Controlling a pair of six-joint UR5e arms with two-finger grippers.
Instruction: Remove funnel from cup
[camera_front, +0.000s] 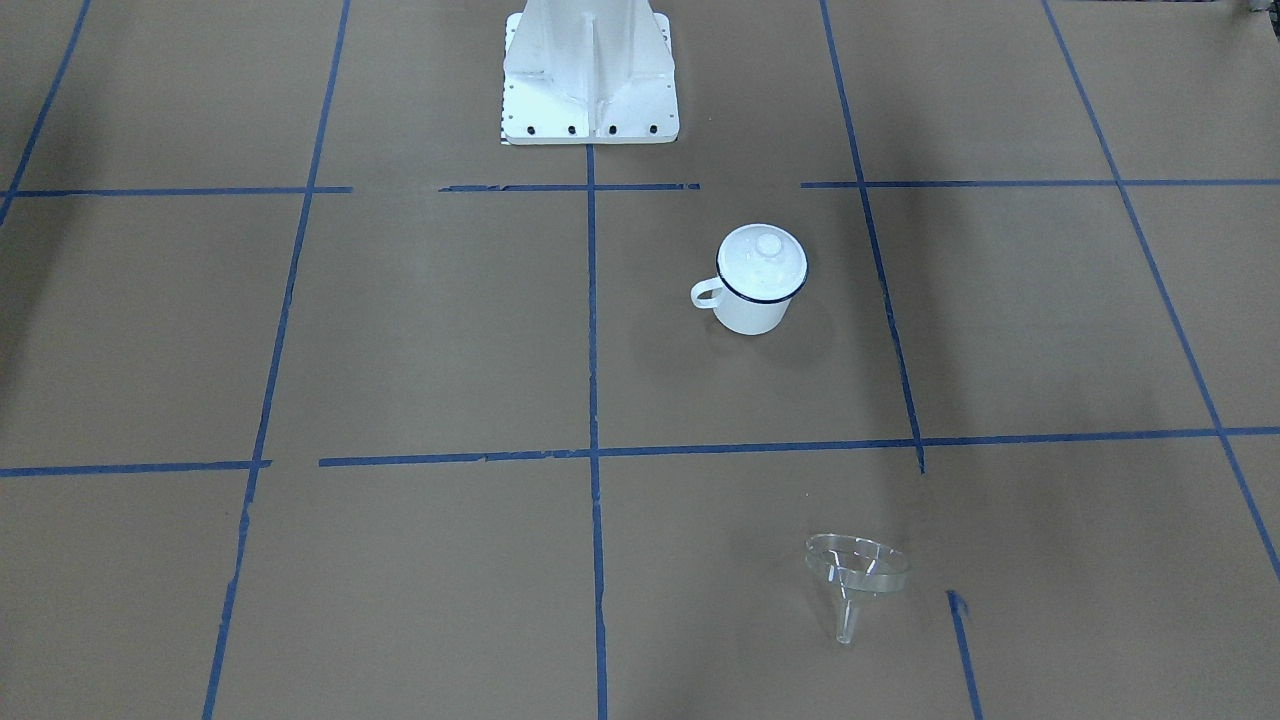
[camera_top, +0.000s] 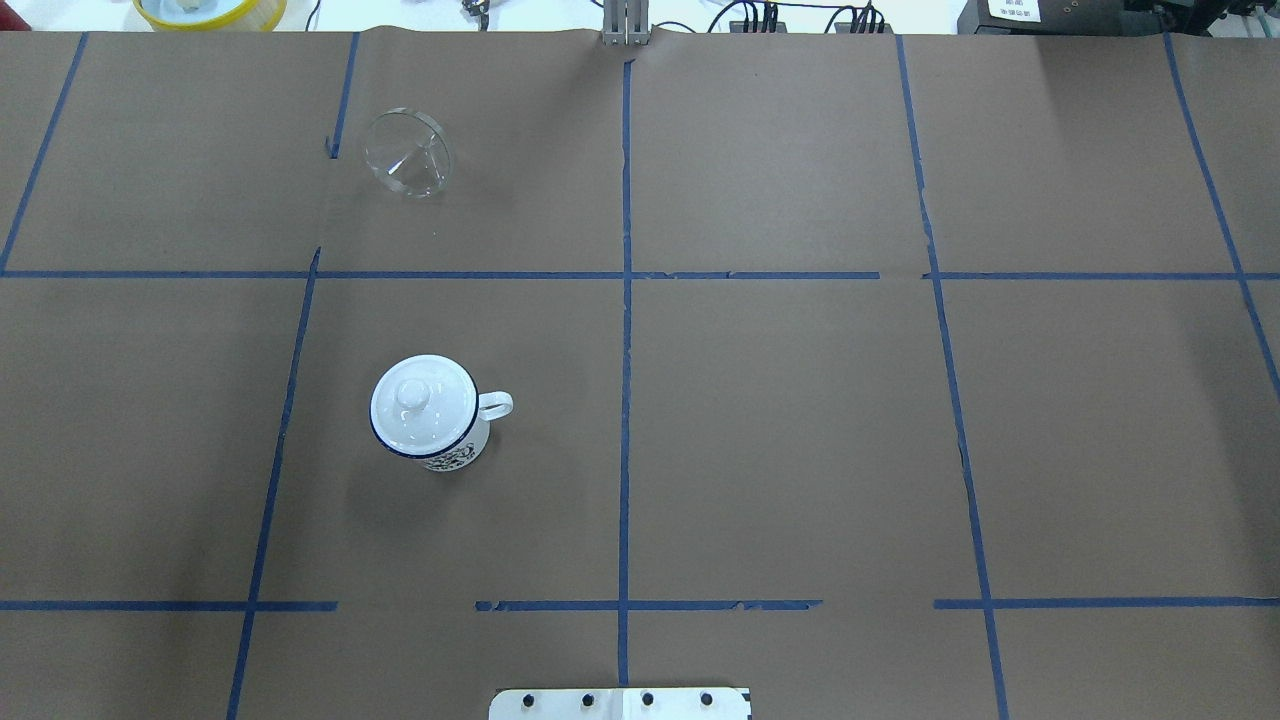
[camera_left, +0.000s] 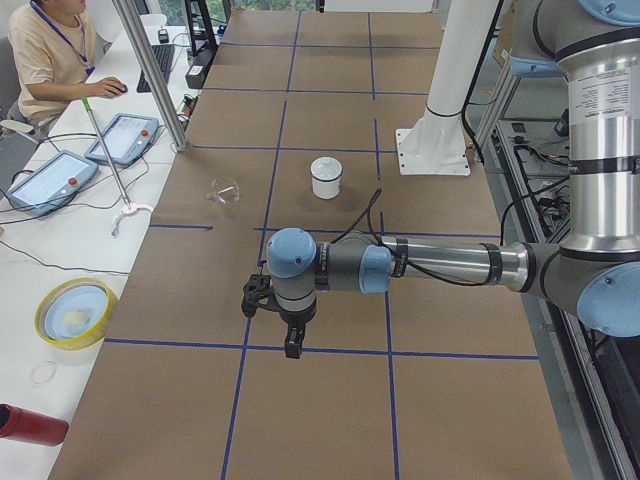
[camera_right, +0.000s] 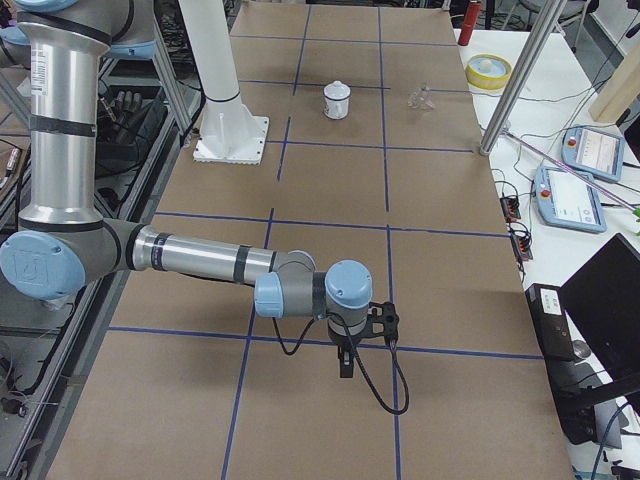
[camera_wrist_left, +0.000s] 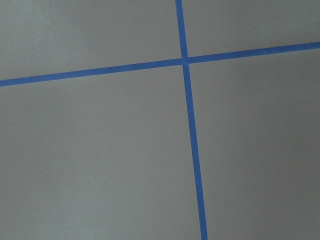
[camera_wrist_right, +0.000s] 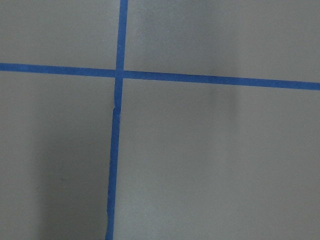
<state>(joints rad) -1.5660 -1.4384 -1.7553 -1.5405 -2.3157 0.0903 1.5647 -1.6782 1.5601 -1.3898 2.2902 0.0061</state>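
Note:
The clear plastic funnel (camera_front: 858, 570) lies on its side on the brown table, apart from the cup; it also shows in the overhead view (camera_top: 407, 155). The white enamel cup (camera_front: 752, 312) with a dark blue rim stands upright with a white knobbed lid (camera_front: 762, 258) on it; it also shows in the overhead view (camera_top: 462, 456). The left gripper (camera_left: 292, 345) shows only in the left side view, far from both, and I cannot tell its state. The right gripper (camera_right: 346, 365) shows only in the right side view, likewise far away. Both wrist views show only paper and blue tape.
The white robot base (camera_front: 590, 80) stands at the table's robot-side edge. Blue tape lines grid the brown paper. An operator (camera_left: 50, 60), teach pendants (camera_left: 45, 180), a yellow bowl (camera_left: 75, 312) and a red bottle (camera_left: 30, 425) are on the side bench.

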